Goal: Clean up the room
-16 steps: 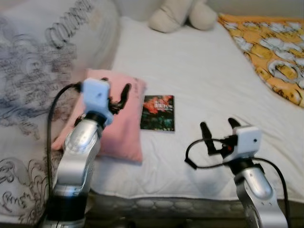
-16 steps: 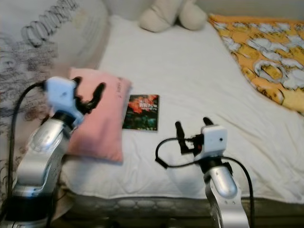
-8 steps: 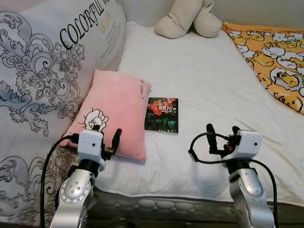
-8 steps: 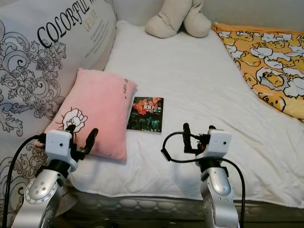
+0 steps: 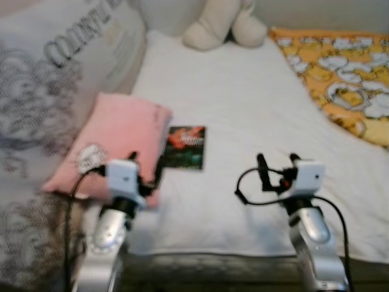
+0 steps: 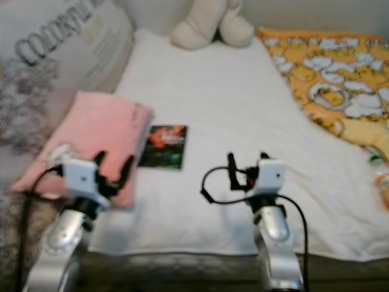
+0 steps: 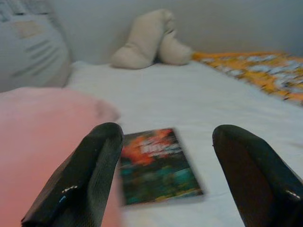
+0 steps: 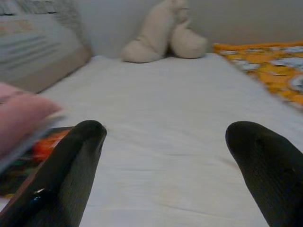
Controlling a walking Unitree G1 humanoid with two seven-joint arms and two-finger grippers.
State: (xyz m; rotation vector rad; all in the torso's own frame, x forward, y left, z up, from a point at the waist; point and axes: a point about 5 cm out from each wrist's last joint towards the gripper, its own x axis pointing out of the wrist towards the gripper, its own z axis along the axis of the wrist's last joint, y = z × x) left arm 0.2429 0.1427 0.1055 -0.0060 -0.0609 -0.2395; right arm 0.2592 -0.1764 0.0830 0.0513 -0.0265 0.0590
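Since half a second ago my head camera has swung and blurred, so the whole bed sits a little differently in view; my left arm has come down and sideways, my right holds much the same low pose at the mattress edge, and nothing on the bed itself seems to have shifted.

Left end effector is spread wide and empty, pointing at the book. Right end effector is likewise wide and empty, over bare sheet.

That book lies flat on the white sheet, just beside the pillow, possibly touching its edge. I judge it thin, light and fairly stiff, with a glossy cover that may slip. Lying flush on a soft mattress, it offers no edge to get under easily; I would press one finger into the bedding at the near short edge and pinch there. The pillow is soft and bulky, best taken at a corner.

Motion blur hides the cover's print. A plush toy at the far end is cut off by the frame's top, and the yellow blanket runs out of view.
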